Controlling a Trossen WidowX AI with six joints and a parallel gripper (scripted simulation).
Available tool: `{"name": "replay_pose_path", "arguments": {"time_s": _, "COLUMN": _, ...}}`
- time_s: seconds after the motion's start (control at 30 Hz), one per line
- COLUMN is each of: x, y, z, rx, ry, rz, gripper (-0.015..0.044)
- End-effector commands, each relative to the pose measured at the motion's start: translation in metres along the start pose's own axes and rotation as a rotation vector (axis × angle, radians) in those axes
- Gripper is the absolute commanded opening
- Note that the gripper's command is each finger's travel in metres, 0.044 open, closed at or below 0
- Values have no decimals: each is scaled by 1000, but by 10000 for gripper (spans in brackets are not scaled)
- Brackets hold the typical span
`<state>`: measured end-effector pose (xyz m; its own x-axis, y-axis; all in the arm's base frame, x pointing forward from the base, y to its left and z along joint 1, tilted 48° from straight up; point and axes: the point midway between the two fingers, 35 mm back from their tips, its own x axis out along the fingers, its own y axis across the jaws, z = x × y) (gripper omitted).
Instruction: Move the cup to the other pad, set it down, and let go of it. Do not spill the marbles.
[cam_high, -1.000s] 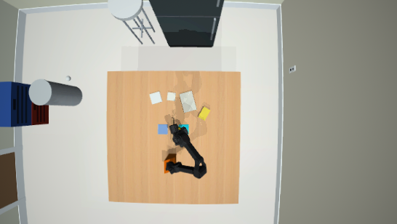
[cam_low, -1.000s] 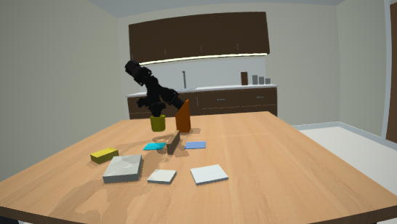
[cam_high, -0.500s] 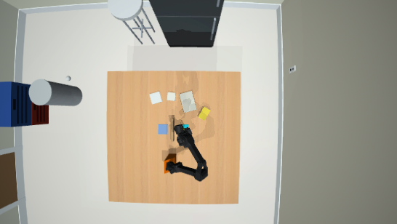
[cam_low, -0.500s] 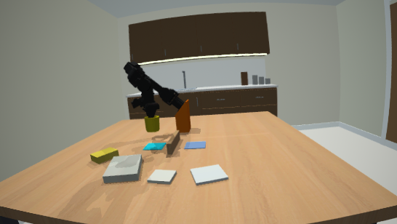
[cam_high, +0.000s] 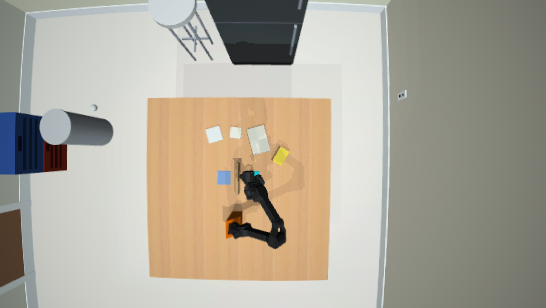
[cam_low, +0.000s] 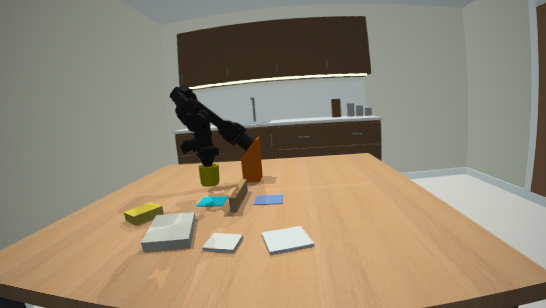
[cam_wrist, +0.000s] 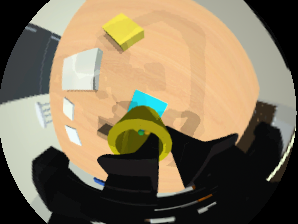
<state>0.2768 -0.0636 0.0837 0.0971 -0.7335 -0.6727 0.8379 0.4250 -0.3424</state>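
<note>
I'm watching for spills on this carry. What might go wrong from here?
1. The tool grips the yellow cup by one side of its rim, in the air above the table; a jolt might tilt it and spill the marbles.
2. The cyan pad lies right beside the low wooden wall; lowering off-centre might clip the wall or leave the cup half off the pad.

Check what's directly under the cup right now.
The cup, clamped in the gripper, hangs above the cyan pad. The cup and fingers hide the pad's near part.
</note>
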Motion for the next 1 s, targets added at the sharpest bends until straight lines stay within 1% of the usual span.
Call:
{"name": "replay_pose_path", "arguments": {"time_s": 0.0, "x": 7, "y": -1, "z": -1, "rx": -7, "ry": -1, "rz": -6, "gripper": 0}}
{"name": "replay_pose_path", "arguments": {"time_s": 0.97, "x": 45, "y": -2, "z": 0, "rx": -7, "ry": -3, "rz": -7, "gripper": 0}}
